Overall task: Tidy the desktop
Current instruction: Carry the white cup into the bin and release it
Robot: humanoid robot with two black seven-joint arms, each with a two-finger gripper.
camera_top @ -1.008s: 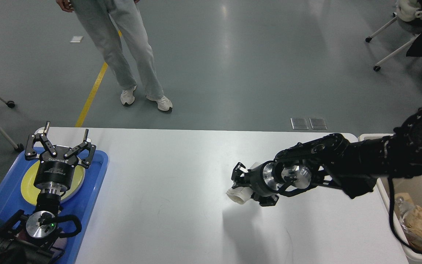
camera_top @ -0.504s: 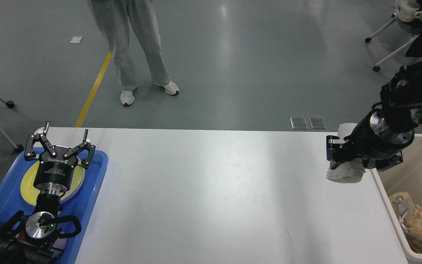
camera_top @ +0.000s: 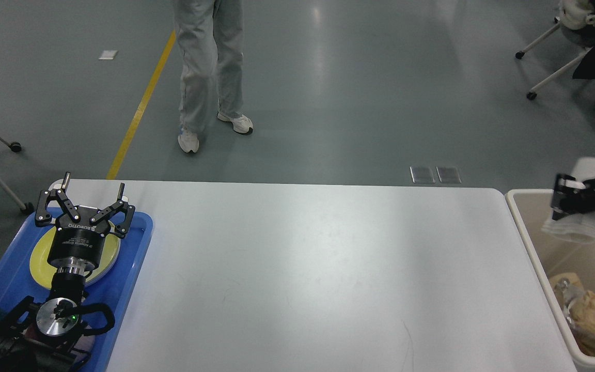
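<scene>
Our right gripper (camera_top: 566, 199) hangs over the beige bin (camera_top: 527, 243), clamped on a crumpled white cup (camera_top: 572, 227) (bin directly beneath, so release is straight down). The desktop (camera_top: 318, 268) lies leftward; left gripper (camera_top: 87, 202) spread above the blue tray (camera_top: 127, 274).

desktop (camera_top: 318, 268) bare mid-span | blue tray (camera_top: 127, 289) left | bin (camera_top: 522, 227) right

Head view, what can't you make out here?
- Right gripper: blurred, arm cut off by the right edge; finger state unclear.
- White crumpled object at it, over the beige bin: blurred, identity unclear.
- Bin contents: cut by the frame edge.
- Yellow plate in the blue tray: partly hidden by the left gripper.
</scene>
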